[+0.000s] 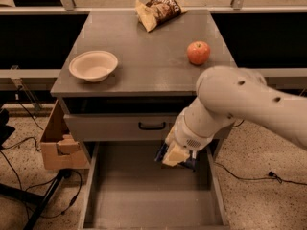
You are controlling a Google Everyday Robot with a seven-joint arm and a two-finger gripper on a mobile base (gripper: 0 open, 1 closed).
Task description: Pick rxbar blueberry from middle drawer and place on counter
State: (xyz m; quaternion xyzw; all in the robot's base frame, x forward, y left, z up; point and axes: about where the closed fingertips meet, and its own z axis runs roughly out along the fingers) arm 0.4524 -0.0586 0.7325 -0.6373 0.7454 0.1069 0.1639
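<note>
- Peeking out on both sides of the gripper (175,155), the rxbar blueberry (161,153) sits between the jaws, lower centre-right of the frame.
- The jaws are closed narrowly on the bar, gripping its dark-blue wrapper above the drawer floor.
- The middle drawer (139,195) stands pulled out at the bottom of the frame; its visible floor is bare.
- Behind the gripper is a shut drawer front (120,127) with a black handle.
- On the counter (148,56), a pale bowl (93,65) holds nothing at left; an apple (198,52) at right; a chip bag (158,9) at the far edge.
</note>
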